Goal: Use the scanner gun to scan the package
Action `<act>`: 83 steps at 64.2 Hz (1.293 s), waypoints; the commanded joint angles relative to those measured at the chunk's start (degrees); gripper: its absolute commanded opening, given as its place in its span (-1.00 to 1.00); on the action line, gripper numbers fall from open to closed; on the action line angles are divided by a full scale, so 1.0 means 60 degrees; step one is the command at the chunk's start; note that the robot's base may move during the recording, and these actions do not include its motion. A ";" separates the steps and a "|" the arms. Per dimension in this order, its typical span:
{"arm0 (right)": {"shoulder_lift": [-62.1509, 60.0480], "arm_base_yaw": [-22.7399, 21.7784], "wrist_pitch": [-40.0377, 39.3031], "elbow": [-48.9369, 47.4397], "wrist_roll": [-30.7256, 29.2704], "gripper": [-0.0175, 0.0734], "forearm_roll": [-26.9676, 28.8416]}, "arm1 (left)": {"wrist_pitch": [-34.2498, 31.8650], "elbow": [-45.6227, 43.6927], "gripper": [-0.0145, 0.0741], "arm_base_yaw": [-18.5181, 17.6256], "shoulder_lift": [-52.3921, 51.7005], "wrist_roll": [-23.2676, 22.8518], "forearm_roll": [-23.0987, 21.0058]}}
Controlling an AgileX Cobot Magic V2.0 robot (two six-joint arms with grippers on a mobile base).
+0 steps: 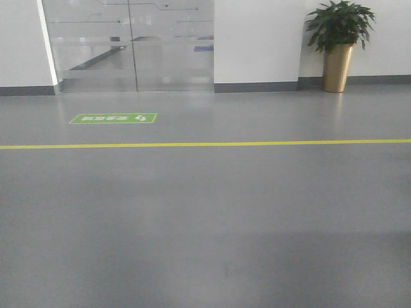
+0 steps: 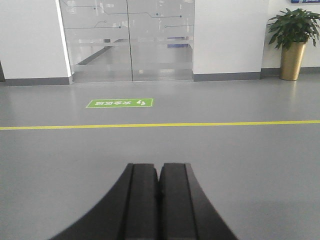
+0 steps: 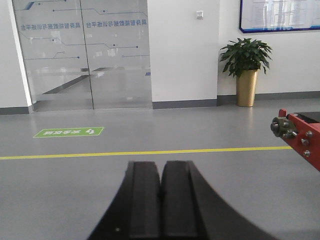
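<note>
Grey floor, yellow line running across mid-frame. Green floor sticker left of centre, beyond line. Glass doors upper left. Potted plant in gold pot, upper right. Blue-framed board on wall above plant. Red bolted bracket at right edge.

Grey floor carries a yellow line, a green floor sticker and a gold-potted plant by the wall.

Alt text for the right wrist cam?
The black right gripper, shut and empty, points across a grey floor crossed by a thin yellow line toward frosted glass doors. A green floor sticker lies left, a leafy plant in a gold pot stands right, and a red bolted metal part juts in at the right edge.
</note>
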 commanded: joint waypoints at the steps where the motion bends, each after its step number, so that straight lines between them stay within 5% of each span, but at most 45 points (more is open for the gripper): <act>1: -0.0022 -0.0012 -0.0169 0.0000 -0.0013 -0.96 0.0002 | -0.0135 -0.0036 -0.92 -0.0005 -0.0036 -0.0073 0.0024; 83: -0.0022 -0.0301 -0.0169 0.0000 -0.0013 -0.96 0.0002 | -0.0135 -0.0036 -0.92 -0.0005 -0.0036 -0.0073 0.0024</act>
